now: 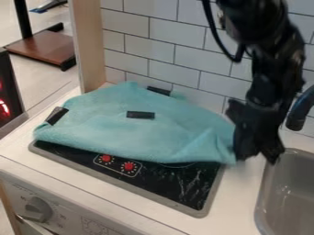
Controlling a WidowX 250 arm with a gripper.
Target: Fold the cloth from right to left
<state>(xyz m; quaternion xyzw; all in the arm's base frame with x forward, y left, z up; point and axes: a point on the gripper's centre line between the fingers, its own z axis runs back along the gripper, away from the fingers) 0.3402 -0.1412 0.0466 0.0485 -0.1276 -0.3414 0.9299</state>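
The black gripper [256, 158] hangs low at the right, between the stove and the sink, its two fingers spread apart. Just left of it, a turquoise cloth [178, 133] lies rumpled over most of the stove, with black strips on its top, back and left parts. The cloth's right corner comes right up to the nearer finger; whether they touch I cannot tell. Raised creases run through the cloth near that corner.
Below the cloth, the black stove top [175, 183] shows its front strip with two red knobs [129, 166]. A grey sink [288, 188] and dark faucet [300, 108] stand at the right. A tiled wall [178, 36] rises behind, and a wooden post [89, 46] stands at the back left.
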